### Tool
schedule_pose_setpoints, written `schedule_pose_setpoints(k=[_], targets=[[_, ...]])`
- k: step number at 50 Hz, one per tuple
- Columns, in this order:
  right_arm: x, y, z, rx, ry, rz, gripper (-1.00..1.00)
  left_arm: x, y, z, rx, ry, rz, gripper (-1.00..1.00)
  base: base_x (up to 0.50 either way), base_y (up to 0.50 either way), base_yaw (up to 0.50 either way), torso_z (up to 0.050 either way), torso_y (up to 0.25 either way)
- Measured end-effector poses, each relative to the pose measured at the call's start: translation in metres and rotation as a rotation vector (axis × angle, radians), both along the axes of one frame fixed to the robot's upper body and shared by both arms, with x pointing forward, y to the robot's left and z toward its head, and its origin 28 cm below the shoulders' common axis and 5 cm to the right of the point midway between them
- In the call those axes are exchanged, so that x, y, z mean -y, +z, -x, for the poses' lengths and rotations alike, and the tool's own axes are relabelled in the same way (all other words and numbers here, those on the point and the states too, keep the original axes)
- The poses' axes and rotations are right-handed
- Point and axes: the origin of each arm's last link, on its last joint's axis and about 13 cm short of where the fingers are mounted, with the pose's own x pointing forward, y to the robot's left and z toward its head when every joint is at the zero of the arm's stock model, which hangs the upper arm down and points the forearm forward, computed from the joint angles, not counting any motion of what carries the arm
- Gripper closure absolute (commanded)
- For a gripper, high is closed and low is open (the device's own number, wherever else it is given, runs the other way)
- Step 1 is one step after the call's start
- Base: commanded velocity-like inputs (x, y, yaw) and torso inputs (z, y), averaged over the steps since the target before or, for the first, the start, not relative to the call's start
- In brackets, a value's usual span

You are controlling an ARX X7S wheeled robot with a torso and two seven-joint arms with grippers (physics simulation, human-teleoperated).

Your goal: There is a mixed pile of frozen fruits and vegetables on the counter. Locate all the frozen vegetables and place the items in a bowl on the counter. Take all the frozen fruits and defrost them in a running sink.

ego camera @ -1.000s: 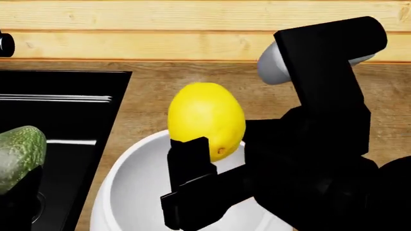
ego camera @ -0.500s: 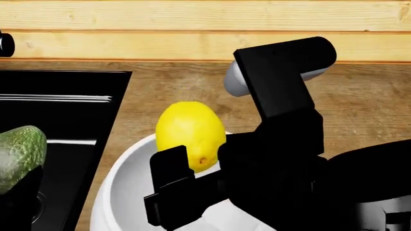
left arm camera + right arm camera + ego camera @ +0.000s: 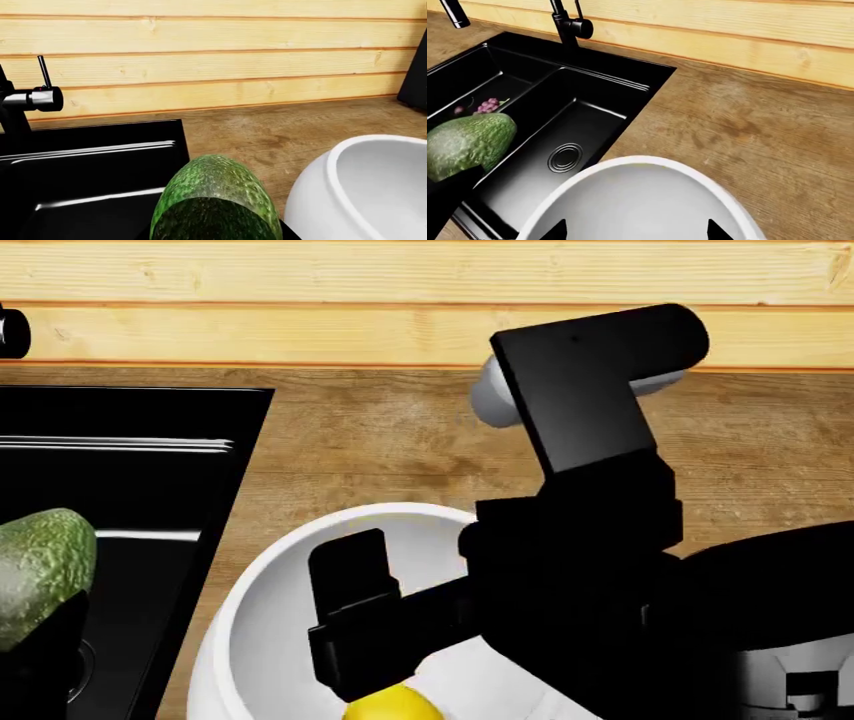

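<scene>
Over the glossy white round-bellied bowl (image 3: 254, 620) on the light brown wood-grain counter (image 3: 387, 440), the right claw (image 3: 367, 625) is being held with its jaws spread and empty. A yellow lemon (image 3: 387, 705) is lying inside the bowl. Beside the bowl, above the glossy black double-basin sink (image 3: 527, 110), a bumpy dark green avocado (image 3: 213, 197) is being gripped by the left claw (image 3: 34, 660). A purple grape bunch (image 3: 487, 106) is lying in the sink's far basin.

Three close views sharing bowl (image 3: 247, 620)

Glossy white bowl (image 3: 254, 620) — bumpy green avocado (image 3: 217, 197).
</scene>
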Motion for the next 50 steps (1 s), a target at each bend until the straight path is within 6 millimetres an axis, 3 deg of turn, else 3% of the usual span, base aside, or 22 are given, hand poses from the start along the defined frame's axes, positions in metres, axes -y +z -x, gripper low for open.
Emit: schedule_pose_setpoints(k=[7, 17, 32, 50], targets=[[0.004, 0.012, 0.001, 0.053, -0.032, -0.032, -1.0, 0.001, 0.004, 0.001, 0.005, -0.007, 0.001, 1.0, 0.0, 0.0, 0.0, 0.0, 0.0], [0.019, 0.021, 0.005, 0.149, -0.122, -0.072, -1.0, 0.013, 0.03, -0.001, 0.051, -0.068, -0.009, 1.0, 0.0, 0.0, 0.0, 0.0, 0.0], [0.042, 0.032, 0.009, 0.279, -0.293, -0.064, -1.0, 0.056, 0.082, 0.001, 0.094, -0.351, 0.031, 1.0, 0.0, 0.0, 0.0, 0.0, 0.0], [0.057, 0.045, 0.014, 0.346, -0.394, -0.037, -1.0, 0.105, 0.087, -0.014, 0.006, -0.567, -0.026, 1.0, 0.0, 0.0, 0.0, 0.0, 0.001]])
